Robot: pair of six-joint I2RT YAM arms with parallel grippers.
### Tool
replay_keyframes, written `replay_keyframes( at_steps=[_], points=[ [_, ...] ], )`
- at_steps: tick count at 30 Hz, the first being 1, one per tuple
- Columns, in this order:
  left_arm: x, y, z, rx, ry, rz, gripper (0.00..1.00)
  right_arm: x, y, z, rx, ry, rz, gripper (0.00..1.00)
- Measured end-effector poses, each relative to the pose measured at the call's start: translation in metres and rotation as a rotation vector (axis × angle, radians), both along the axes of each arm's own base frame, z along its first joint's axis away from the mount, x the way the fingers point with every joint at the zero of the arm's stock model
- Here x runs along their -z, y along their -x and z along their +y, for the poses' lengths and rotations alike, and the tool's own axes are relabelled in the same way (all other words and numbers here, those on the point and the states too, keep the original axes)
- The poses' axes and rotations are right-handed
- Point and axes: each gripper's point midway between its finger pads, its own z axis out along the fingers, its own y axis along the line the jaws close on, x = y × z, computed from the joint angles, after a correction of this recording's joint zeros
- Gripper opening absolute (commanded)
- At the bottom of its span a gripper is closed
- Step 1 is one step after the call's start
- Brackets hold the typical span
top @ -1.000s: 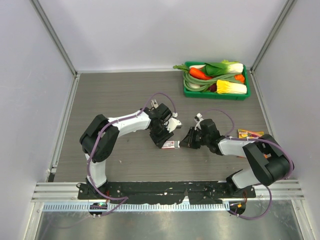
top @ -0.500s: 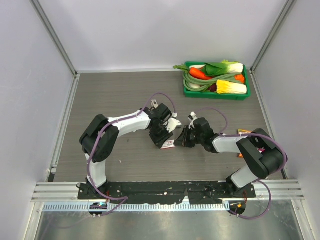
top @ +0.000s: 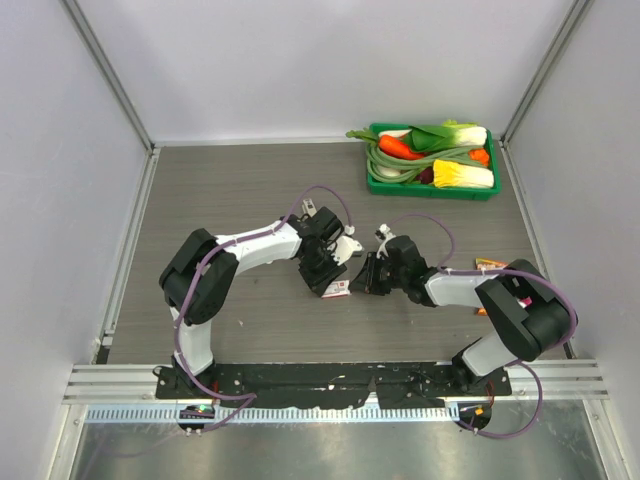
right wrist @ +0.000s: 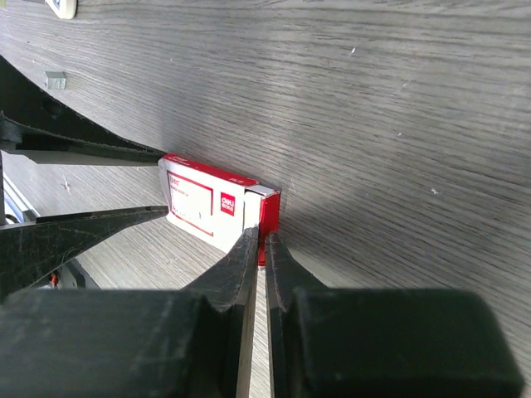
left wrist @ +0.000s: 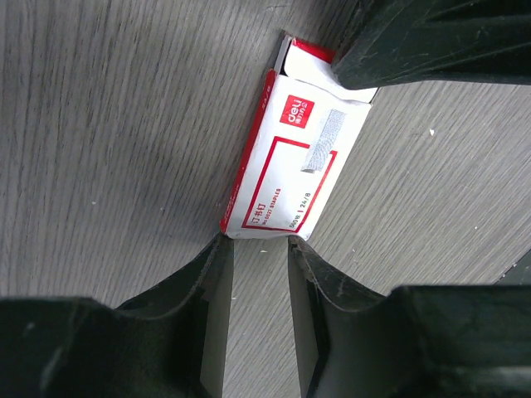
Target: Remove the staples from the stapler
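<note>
A white-and-red staple box (top: 339,290) lies flat between my two grippers. My left gripper (left wrist: 259,242) pinches the box (left wrist: 290,157) by its near end, one fingertip at each corner. My right gripper (right wrist: 261,240) is shut, with its tips against the box's (right wrist: 207,207) red open end. A pale oblong thing by the left wrist (top: 348,244) looks like the stapler, and its end shows at the top edge of the right wrist view (right wrist: 63,7). A tiny grey strip (right wrist: 56,80) on the table may be the staples.
A green tray (top: 372,170) of toy vegetables stands at the back right. A small yellow-orange packet (top: 497,266) lies by the right arm's elbow. Metal frame posts and white walls bound the grey wooden table (top: 230,190).
My right gripper has moved left, up to the box's red end. The left gripper and the box have stayed put.
</note>
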Motion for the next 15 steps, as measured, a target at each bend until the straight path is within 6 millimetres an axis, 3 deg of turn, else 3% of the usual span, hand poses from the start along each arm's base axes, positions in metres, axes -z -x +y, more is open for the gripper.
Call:
replay_keyframes(
  at_steps=[12, 15],
  points=[
    [0.0, 0.001, 0.002, -0.001, -0.008, 0.003, 0.36, -0.002, 0.001, 0.01, -0.03, 0.055, -0.036, 0.12],
    [0.0, 0.001, 0.002, -0.001, -0.011, 0.005, 0.36, -0.002, 0.001, 0.01, -0.031, 0.06, -0.043, 0.2]
  ],
)
